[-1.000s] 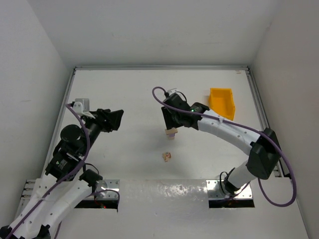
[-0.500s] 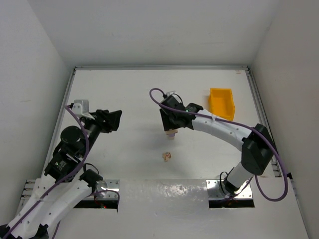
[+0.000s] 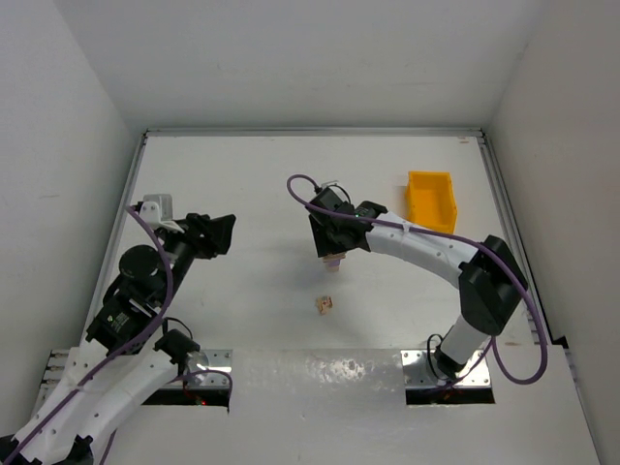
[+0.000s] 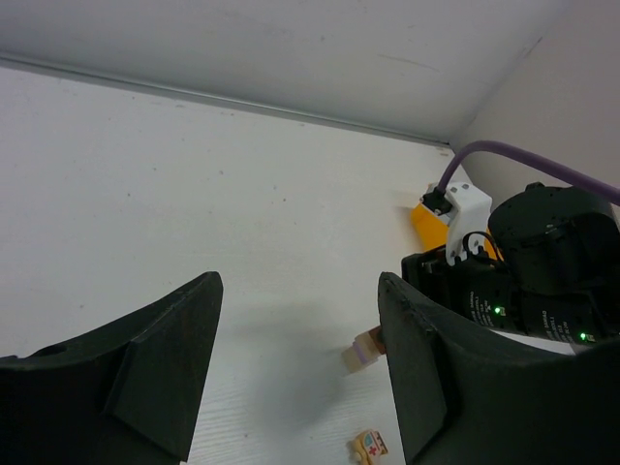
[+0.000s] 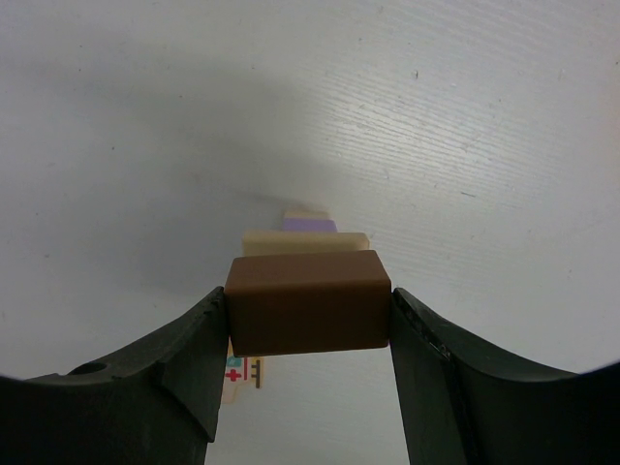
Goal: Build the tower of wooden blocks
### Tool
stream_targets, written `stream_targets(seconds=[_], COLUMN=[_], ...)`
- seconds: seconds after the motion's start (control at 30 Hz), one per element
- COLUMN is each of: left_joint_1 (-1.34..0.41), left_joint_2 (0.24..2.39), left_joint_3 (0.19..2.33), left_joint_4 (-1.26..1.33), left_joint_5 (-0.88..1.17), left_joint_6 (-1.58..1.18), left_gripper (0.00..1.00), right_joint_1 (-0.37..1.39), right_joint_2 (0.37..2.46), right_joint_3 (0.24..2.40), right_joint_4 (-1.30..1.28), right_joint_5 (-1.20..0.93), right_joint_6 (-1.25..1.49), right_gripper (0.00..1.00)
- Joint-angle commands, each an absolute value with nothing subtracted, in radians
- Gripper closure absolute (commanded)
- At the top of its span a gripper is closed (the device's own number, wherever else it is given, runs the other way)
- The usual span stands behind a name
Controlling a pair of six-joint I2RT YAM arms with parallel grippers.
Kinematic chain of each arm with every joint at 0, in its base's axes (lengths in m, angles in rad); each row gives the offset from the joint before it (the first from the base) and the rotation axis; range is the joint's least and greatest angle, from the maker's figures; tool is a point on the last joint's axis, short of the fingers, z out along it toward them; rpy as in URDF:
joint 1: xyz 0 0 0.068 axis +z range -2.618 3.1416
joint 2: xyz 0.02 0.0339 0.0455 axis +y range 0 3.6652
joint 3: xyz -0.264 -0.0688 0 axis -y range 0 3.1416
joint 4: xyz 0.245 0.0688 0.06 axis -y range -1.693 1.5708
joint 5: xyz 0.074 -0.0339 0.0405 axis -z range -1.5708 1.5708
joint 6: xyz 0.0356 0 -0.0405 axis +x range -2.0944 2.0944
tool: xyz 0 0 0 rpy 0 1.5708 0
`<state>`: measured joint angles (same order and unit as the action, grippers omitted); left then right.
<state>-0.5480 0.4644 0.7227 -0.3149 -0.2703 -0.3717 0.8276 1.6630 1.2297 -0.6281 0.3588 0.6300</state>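
Note:
My right gripper (image 5: 308, 302) is shut on a dark reddish-brown block (image 5: 308, 302) and holds it right over a short stack of pale tan blocks with a purple layer (image 5: 308, 235); I cannot tell if it rests on the stack. In the top view the stack (image 3: 333, 260) stands mid-table under the right gripper (image 3: 331, 244). A loose pale block with red marks (image 3: 324, 305) lies nearer the arms, and also shows in the right wrist view (image 5: 235, 376). My left gripper (image 4: 298, 283) is open and empty, well to the left (image 3: 223, 232). It sees the stack (image 4: 361, 353).
A yellow plastic bin (image 3: 432, 200) stands at the back right, right of the stack, and shows in the left wrist view (image 4: 426, 221). White walls close the table (image 3: 242, 184) at the back and on both sides.
My right gripper has moved down slightly with the brown block, staying over the stack. The left arm has not moved.

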Motion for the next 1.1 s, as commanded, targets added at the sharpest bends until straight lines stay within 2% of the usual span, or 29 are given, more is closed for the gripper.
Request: stream_targets(seconds=[0.0,1.07], left_joint_1=[-0.563,-0.566], left_joint_2=[0.46,0.46], left_joint_3=[0.726,0.726], left_joint_4=[-0.298,-0.299], left_joint_5=[-0.279,-0.276], left_joint_6=[-0.37,-0.37], left_gripper=[0.38,0.38], right_joint_1=[0.836,0.836], right_joint_2=[1.666,1.684], right_joint_3=[1.278,1.281], right_joint_4=[-0.606,-0.604], right_joint_5=[0.37,0.362], right_joint_6=[0.647,0.65], right_gripper=[0.42,0.42])
